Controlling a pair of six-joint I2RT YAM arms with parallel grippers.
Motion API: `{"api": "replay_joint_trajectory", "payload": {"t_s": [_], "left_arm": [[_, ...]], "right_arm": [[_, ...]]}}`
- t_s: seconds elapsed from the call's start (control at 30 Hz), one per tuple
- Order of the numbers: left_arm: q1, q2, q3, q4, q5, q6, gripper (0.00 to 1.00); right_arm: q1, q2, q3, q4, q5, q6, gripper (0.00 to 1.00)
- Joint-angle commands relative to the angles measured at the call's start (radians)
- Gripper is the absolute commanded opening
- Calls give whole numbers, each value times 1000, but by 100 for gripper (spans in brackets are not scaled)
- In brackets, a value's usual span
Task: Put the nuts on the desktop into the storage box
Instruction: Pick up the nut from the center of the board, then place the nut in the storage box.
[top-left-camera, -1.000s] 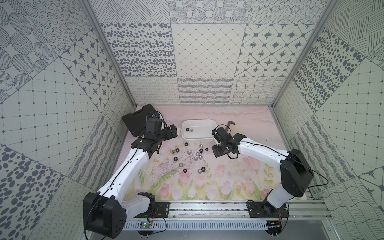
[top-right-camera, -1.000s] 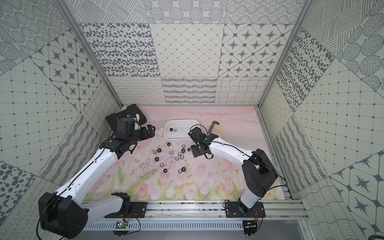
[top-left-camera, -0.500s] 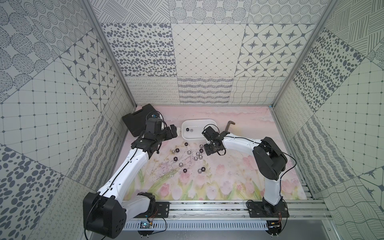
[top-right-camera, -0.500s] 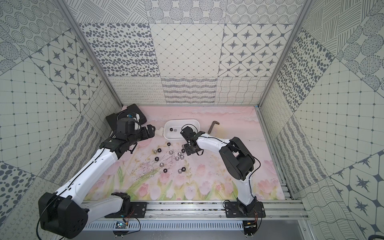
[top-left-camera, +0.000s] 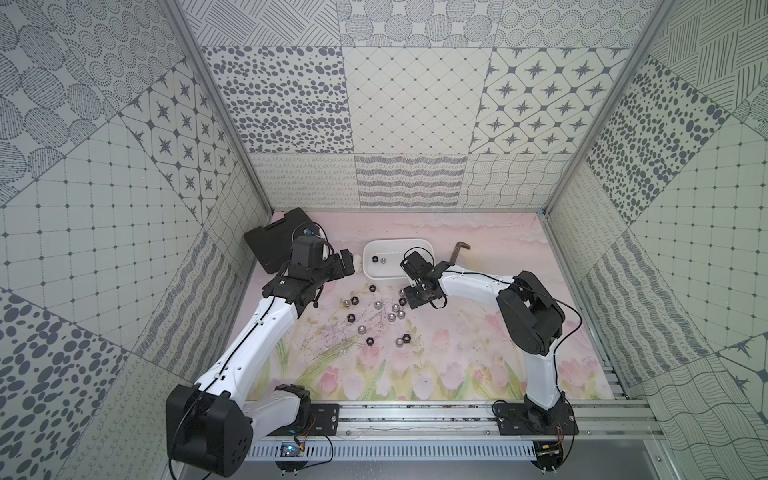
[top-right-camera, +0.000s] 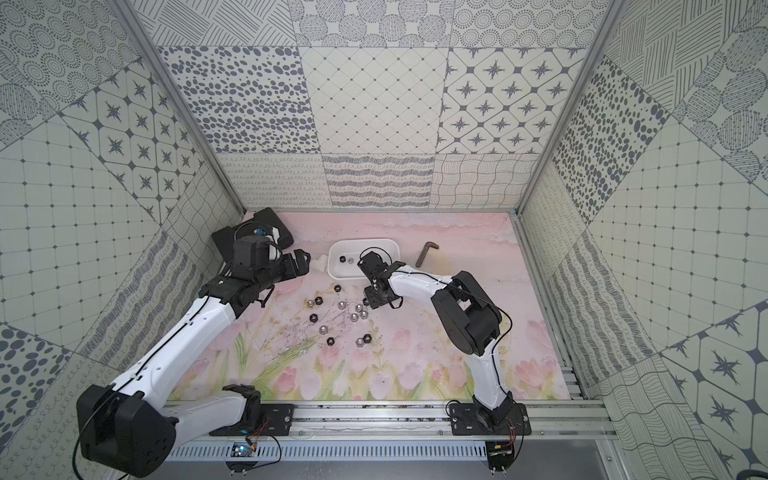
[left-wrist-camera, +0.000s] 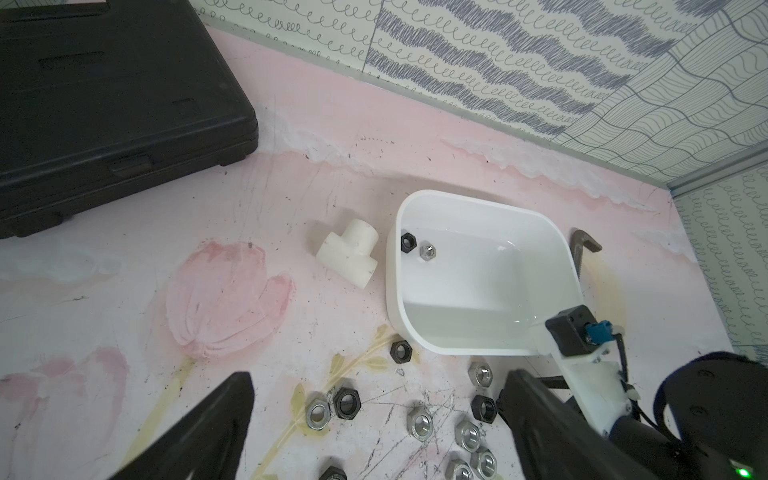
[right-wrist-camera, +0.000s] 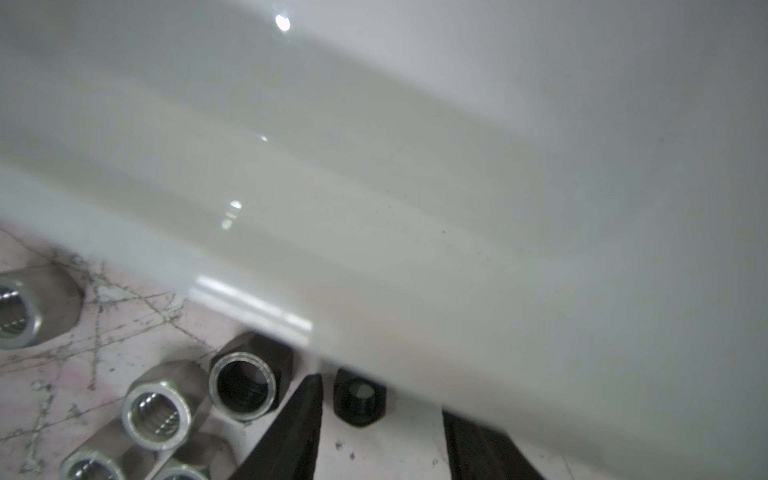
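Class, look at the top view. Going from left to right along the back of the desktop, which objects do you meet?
black plastic case → white T-shaped pipe fitting → storage box → L-shaped hex key

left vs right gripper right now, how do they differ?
Left gripper hangs above the desktop; right gripper is down at it, beside the storage box. Left gripper's jaws spread wide around nothing; right gripper's jaws stand closer, straddling a black nut without pinching it. Shared: both open, neither holding anything.
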Motion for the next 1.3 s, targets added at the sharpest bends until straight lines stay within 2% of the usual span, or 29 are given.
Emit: {"api": "replay_joint_trajectory", "payload": {"t_s": [0.0, 0.27, 0.33, 0.53, 0.73, 0.87, 1.1, 1.27], "left_arm": [[-2, -4, 7, -22, 3, 21, 99], [-2, 1, 7, -15, -28, 36, 99], [-2, 5, 10, -17, -21, 34, 99], [-3, 7, 12, -14, -22, 34, 99], [-3, 20, 15, -9, -8, 27, 99], [-2, 22, 15, -2, -7, 21, 99], [-3, 31, 16, -5, 12, 15, 99], [-3, 24, 13, 0, 12, 13, 99]], "right_arm": [[1, 41, 27, 22, -23, -15, 46], [1, 20, 4, 22, -37, -6, 19], [1, -5, -10, 20, -39, -3, 15], [2, -153, -25, 13, -36, 7, 15], [0, -224, 97, 6, -74, -9, 18], [-31, -123, 269, -14, -139, -5, 17], [-40, 210, 681, -152, -125, -43, 12], [-41, 365, 841, -194, -97, -38, 12]]}}
